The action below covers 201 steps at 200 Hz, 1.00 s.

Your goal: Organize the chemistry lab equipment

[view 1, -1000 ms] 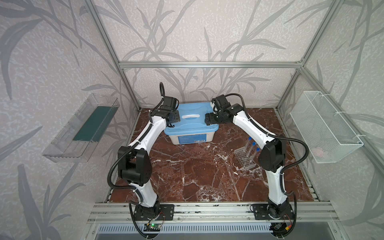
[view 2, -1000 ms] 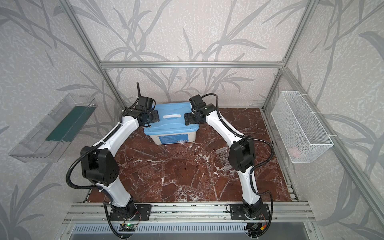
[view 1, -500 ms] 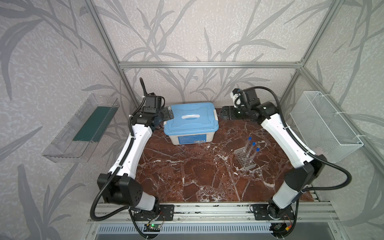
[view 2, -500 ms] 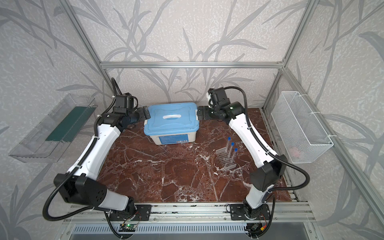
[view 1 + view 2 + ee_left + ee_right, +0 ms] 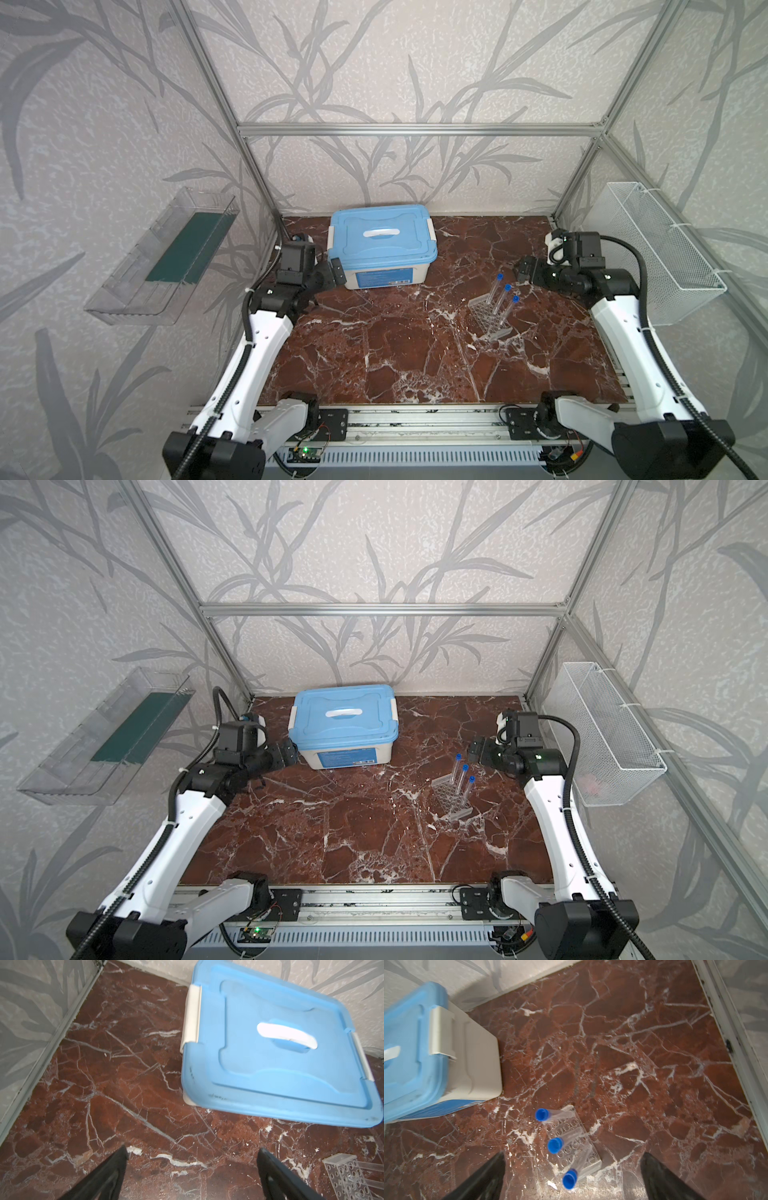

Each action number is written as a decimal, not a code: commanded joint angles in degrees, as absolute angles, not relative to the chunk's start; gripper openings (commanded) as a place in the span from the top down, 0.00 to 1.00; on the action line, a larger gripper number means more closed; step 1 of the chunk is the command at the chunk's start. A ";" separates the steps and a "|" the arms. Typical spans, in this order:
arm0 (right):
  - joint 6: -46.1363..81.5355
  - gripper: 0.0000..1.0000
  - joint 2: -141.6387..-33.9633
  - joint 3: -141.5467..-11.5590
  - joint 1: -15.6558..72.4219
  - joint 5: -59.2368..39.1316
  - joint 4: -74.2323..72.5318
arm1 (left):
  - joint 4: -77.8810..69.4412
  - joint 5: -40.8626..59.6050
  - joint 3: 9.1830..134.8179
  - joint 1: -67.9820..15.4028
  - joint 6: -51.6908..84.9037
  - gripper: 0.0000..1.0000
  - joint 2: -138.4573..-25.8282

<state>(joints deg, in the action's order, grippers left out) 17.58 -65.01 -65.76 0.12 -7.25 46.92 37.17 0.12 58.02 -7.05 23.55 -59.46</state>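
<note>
Three blue-capped test tubes point(image 5: 555, 1145) are seen leaning in the clear gridded rack point(image 5: 564, 1125), just ahead of and below the right gripper point(image 5: 573, 1155). Its jaws are spread wide and nothing is grasped; neither the tubes nor the rack are touched. In both top views the rack point(image 5: 484, 318) point(image 5: 446, 798) is found on the marble tabletop point(image 5: 395, 353), near that gripper point(image 5: 524, 270) and slightly nearer the arm bases than its fingertips. The left gripper point(image 5: 192, 1151) is likewise released and empty, held over bare marble. The white tub with blue lid point(image 5: 270, 1076) is placed just ahead of its fingertips, off to the inner side, and is not touched. The rack is well apart from this gripper point(image 5: 334, 270), beyond the tub's front corner.
</note>
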 commanded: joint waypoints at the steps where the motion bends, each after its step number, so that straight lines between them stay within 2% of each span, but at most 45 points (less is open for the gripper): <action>1: 17.49 0.00 -63.04 -60.73 -1.33 -2.12 42.81 | 32.67 -0.54 54.22 -7.04 26.47 0.02 -56.49; 37: 20.33 0.11 -63.00 -52.16 -7.31 -5.10 34.41 | 27.48 -3.84 46.33 -7.03 29.31 0.02 -54.32; 58: 19.60 0.30 -63.57 -48.81 -8.37 -4.71 29.81 | 25.33 -6.27 42.90 -7.03 29.90 0.02 -55.33; 68: 18.28 0.35 -63.73 -47.53 -8.40 -3.97 27.99 | 23.00 -8.06 41.62 -7.14 28.64 0.03 -55.67; 95: 17.07 0.31 -63.80 -41.83 -8.64 0.29 19.45 | 14.45 -17.06 37.61 -7.22 24.37 0.03 -56.78; 126: 16.62 0.30 -66.23 -37.92 -8.69 1.32 10.84 | 6.76 -26.34 36.13 -6.47 17.97 0.03 -60.27; 142: 14.57 0.25 -69.00 -38.17 -8.62 1.06 9.20 | 3.40 -29.81 34.32 -6.22 17.72 0.01 -61.83; 175: 13.01 0.17 -72.84 -33.86 -8.67 -0.46 -2.09 | -17.42 -25.93 25.49 -5.67 6.64 0.01 -64.18; 201: 12.13 0.17 -74.23 -29.14 -8.57 0.29 -12.33 | -23.65 -22.11 25.01 -4.60 5.28 0.01 -69.56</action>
<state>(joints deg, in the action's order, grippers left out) 13.80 -72.93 -32.45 -8.54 -0.30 -0.10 -9.85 -24.08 25.45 -5.41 10.37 -66.06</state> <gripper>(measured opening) 0.828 0.993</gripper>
